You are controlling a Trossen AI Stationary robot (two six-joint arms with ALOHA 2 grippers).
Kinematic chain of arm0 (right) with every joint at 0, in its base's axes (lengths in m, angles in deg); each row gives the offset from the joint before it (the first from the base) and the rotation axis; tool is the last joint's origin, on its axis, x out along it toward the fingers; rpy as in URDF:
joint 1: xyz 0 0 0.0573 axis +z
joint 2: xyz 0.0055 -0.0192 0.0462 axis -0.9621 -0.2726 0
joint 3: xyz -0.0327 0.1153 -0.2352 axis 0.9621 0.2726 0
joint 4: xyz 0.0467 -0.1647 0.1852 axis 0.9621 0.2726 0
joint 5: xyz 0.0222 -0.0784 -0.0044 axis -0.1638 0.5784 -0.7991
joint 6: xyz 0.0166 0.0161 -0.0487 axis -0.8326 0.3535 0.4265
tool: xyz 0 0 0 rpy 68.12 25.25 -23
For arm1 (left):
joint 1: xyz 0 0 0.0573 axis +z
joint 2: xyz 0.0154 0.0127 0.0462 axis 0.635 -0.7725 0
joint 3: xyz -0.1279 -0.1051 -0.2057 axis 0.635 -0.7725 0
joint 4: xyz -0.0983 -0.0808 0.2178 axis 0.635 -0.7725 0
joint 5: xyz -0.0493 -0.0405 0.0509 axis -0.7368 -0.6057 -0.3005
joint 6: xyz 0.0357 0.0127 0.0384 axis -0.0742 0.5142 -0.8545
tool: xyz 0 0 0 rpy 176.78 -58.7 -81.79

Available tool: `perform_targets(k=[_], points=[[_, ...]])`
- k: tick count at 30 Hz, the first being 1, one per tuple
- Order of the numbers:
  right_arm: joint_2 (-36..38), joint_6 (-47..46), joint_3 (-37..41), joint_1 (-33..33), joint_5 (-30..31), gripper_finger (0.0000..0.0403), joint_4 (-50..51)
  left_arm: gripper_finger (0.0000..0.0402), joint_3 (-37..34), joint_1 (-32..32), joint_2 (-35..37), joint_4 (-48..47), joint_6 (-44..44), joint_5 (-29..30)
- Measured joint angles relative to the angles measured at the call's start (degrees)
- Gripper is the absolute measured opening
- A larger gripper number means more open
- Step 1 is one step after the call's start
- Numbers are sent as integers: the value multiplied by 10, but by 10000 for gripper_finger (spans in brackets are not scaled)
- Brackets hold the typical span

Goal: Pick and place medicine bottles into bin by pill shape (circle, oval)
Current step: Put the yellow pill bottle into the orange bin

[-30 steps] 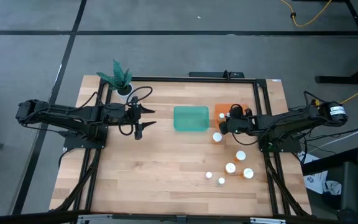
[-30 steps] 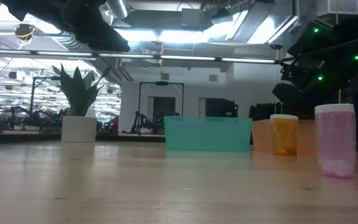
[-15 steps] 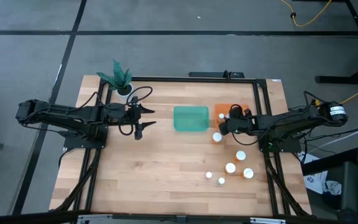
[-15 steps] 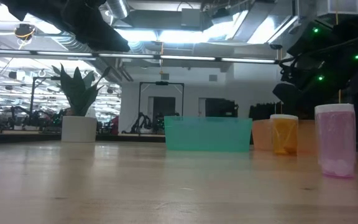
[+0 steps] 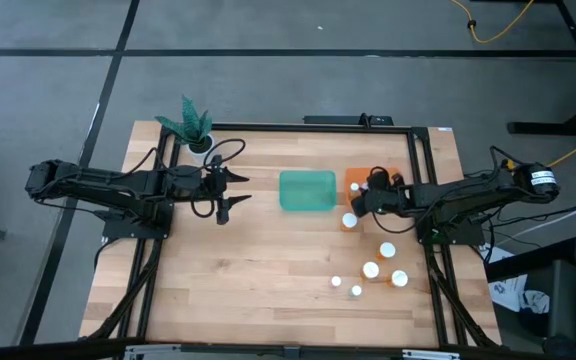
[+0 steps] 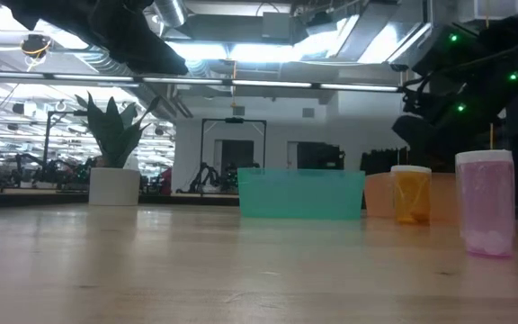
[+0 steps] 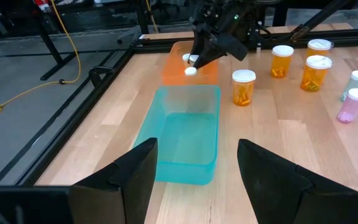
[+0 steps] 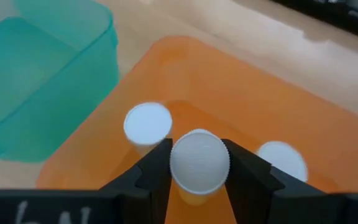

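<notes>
An orange bin stands right of a teal bin. My right gripper hangs over the orange bin's near left part, shut on one medicine bottle with a white cap. Two more white-capped bottles stand upright in that bin. Several other medicine bottles stand on the table nearer its front right, one just before the orange bin. My left gripper waits open above the table, left of the teal bin. My right gripper has the bottle's round white cap pinched between its two fingers, one on each side. The fingers come slanting down from the table's right side. The bottle stands upright inside the orange bin; whether its base rests on the bin's floor is hidden.
A white pot with a green plant stands at the far left corner. A black frame runs round the table. In the low view a pink bottle and an amber one stand at the right. Bare wood lies at the near left.
</notes>
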Motion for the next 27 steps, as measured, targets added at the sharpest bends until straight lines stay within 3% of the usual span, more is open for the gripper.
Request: perform_targets(k=[9,20,27], points=[[1,15,-17,0,19,134,14,214,0,0,0,0,0,0],[1,28,-30,-4,89,134,24,214,0,0,0,0,0,0],[1,28,-30,-28,66,134,13,214,0,0,0,0,0,0]])
